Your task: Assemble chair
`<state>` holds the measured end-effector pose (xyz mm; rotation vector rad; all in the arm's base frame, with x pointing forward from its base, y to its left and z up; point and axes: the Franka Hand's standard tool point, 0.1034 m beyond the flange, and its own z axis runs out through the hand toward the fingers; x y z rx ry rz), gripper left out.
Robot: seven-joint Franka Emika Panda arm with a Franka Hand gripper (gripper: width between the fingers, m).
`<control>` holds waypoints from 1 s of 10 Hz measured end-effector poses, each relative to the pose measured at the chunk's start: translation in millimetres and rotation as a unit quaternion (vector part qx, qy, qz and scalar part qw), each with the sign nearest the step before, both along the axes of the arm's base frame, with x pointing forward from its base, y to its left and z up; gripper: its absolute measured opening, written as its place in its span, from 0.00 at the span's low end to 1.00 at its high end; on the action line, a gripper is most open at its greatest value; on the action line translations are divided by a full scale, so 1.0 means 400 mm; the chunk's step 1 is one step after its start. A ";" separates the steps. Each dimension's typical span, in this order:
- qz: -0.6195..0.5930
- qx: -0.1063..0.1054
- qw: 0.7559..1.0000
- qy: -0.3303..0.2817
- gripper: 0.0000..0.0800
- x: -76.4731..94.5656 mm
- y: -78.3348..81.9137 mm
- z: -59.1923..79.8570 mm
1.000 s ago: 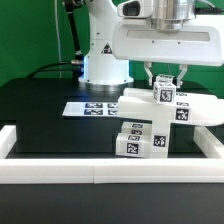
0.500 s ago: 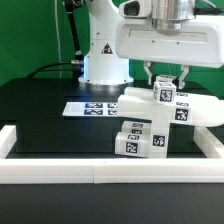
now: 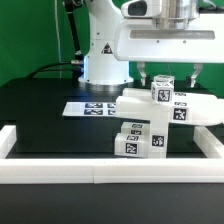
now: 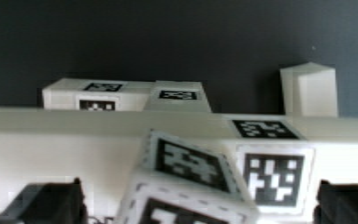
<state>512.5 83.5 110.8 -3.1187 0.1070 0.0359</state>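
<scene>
The chair stands partly built at the exterior view's right. Its flat white seat (image 3: 150, 104) rests on chunky tagged blocks (image 3: 140, 141). A small tagged post (image 3: 162, 91) stands a little tilted on the seat. My gripper (image 3: 167, 74) hangs right over that post, open, with one finger on each side and a gap to both. In the wrist view the post (image 4: 202, 185) fills the space between my dark fingers (image 4: 43, 203), and the gripper (image 4: 197, 208) holds nothing. Behind the seat (image 4: 69, 125) are two tagged blocks (image 4: 123, 94) and an upright white post (image 4: 309, 88).
The marker board (image 3: 88, 107) lies flat on the black table, to the exterior view's left of the chair. A long low white border rail (image 3: 100, 173) runs along the front and up both sides. The robot's base (image 3: 100, 55) stands behind.
The jaws have gone from shut on the small tagged post to wide open. The post stays on the seat.
</scene>
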 end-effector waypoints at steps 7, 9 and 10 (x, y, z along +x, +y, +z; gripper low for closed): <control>0.260 0.005 0.965 -0.005 0.81 0.003 -0.021 -0.001; 0.284 0.006 0.959 -0.005 0.81 0.003 -0.023 -0.002; 0.282 0.005 0.959 -0.005 0.65 0.002 -0.024 -0.002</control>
